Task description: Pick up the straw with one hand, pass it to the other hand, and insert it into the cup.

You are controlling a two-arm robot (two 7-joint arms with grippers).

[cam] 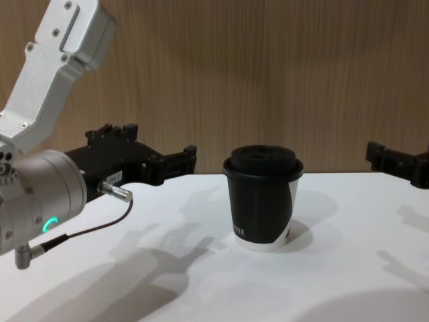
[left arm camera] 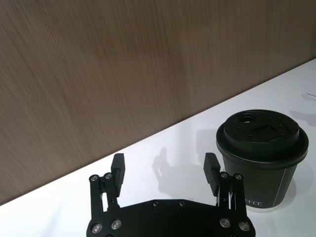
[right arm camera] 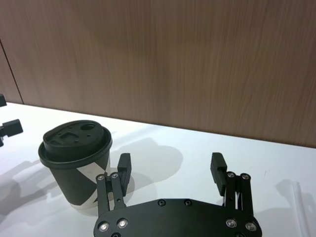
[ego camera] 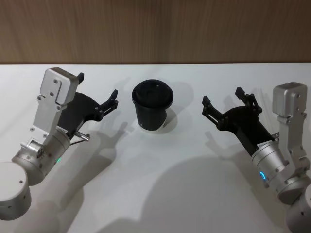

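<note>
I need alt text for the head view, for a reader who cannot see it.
A black lidded cup stands upright in the middle of a white table, with the left gripper open on its left and the right gripper open on its right, both apart from it. A brown wooden wall runs behind.

White table (ego camera: pixel 160 174) bearing the lidded black cup (ego camera: pixel 152 106), upright near its middle, and the white straw (right arm camera: pixel 301 210), lying flat well apart.

cup (ego camera: pixel 152 105) central — flanks open
</note>
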